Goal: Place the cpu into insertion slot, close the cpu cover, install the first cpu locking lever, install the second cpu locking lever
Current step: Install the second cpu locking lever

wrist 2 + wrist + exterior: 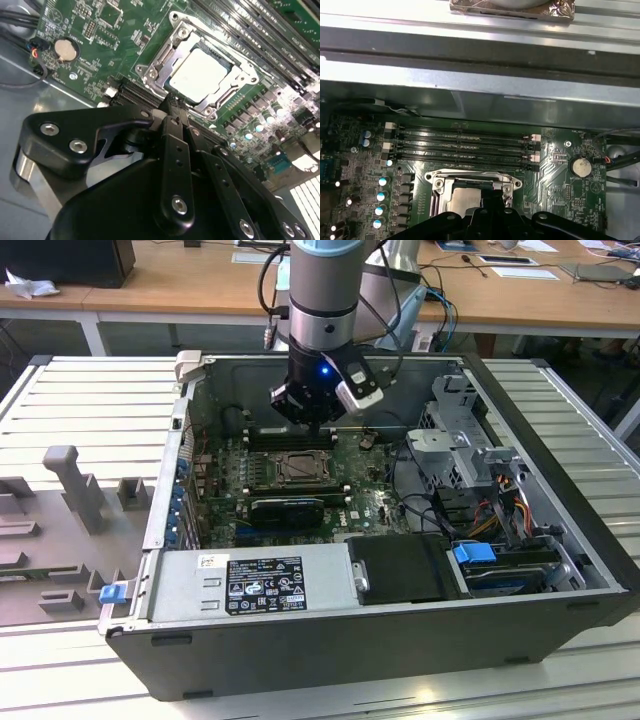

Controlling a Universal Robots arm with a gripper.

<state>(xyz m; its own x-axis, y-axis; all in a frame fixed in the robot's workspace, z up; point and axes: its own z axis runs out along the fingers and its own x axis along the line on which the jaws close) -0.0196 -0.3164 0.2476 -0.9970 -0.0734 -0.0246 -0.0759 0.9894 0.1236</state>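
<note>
Hovering just above the insertion slot point(200, 70), cpu point(199, 73) seated, cover point(162, 57) down; gripper point(172, 107) pinched narrow, empty; aligning squarely advisable.

No print is legible anywhere. The black label point(264, 585) and small white sticker point(213, 562) on the power supply point(250, 583) in the exterior view carry text and marks, too small to read. Board point(95, 30) silkscreen in both wrist views likewise can't be made out.
</note>
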